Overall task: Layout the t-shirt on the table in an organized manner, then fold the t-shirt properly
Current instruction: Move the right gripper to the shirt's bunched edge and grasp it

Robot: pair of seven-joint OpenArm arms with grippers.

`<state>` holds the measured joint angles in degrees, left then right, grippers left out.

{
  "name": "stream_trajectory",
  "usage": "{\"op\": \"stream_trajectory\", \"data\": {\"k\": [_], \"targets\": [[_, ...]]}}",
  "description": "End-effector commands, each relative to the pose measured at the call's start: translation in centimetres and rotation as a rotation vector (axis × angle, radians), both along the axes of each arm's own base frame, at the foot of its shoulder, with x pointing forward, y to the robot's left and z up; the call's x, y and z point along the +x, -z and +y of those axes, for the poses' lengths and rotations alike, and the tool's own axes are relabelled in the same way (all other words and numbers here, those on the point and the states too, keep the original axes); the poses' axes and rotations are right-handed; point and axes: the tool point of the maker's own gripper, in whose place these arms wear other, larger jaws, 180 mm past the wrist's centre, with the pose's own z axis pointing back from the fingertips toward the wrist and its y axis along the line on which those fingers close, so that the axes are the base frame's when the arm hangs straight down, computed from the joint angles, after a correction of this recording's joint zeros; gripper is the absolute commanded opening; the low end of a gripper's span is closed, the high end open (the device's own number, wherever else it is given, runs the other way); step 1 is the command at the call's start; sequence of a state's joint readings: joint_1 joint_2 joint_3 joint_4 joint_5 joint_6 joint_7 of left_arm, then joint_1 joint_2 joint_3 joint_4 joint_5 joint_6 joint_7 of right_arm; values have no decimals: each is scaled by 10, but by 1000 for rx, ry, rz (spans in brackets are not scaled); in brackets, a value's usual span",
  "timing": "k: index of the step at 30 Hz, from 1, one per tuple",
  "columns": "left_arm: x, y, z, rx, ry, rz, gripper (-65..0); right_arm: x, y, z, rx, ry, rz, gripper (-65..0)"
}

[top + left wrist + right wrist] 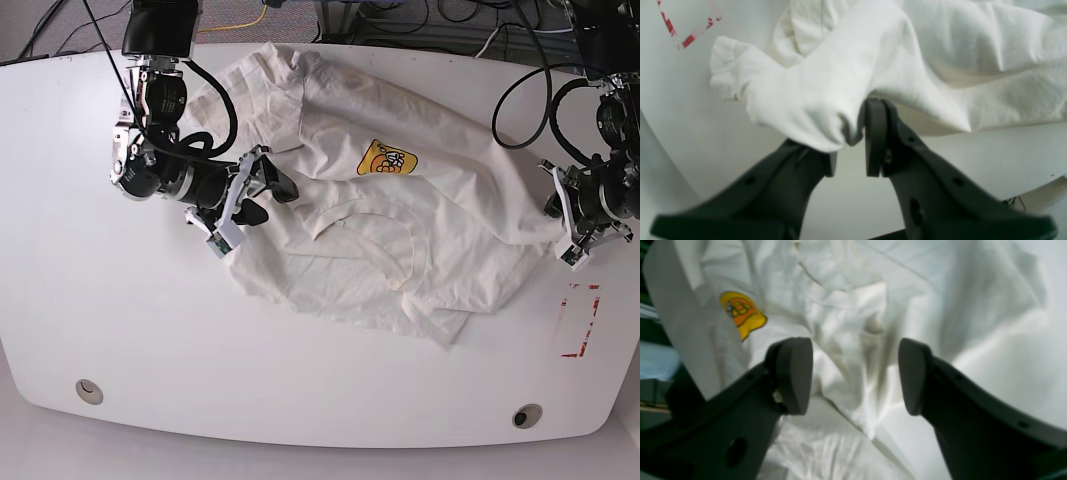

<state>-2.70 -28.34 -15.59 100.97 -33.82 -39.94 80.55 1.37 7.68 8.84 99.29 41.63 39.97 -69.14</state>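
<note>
The left hand [850,143], a pair of black curved fingers, is clamped on a bunched fold of the white cotton t-shirt [400,220]; in the left wrist view cloth is pinched between the two pads and drapes over one of them. In the base view this hand [572,240] sits at the garment's edge, well above the white glossy surface [300,380], with its arm rising behind it toward the far corner. Just past it on the surface, away from the shirt, lies a small red tape mark [580,320], and beyond that the rounded rim. The right hand [855,376] stands with its black fingers apart, nothing between the pads, poised over rumpled white cloth; whether the tips touch the fabric cannot be told. Its arm comes down from the far edge and bends across, so the hand [245,195] points in over the shirt's side. Ahead of that hand, the shirt spreads crumpled across the middle of the surface, collar curve showing, with a small yellow and orange patch [386,158] facing up. Toward the near rim, bare surface stretches wide under both hands, broken by two round grommet holes [89,391] near the corners. Behind the right arm, the shirt's far edge lies close to the rim.
</note>
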Motion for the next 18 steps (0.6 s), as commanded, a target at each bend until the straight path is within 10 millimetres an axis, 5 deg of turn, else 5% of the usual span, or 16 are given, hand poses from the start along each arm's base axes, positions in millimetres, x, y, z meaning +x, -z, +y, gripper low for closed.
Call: {"op": "stream_trajectory", "data": {"k": [1, 18], "targets": [[8, -14, 4, 14, 7, -43, -526, 13, 0, 7, 26, -20, 0, -270], [8, -13, 2, 8, 8, -43, -526, 24, 39, 15, 52, -34, 158, -270]]}}
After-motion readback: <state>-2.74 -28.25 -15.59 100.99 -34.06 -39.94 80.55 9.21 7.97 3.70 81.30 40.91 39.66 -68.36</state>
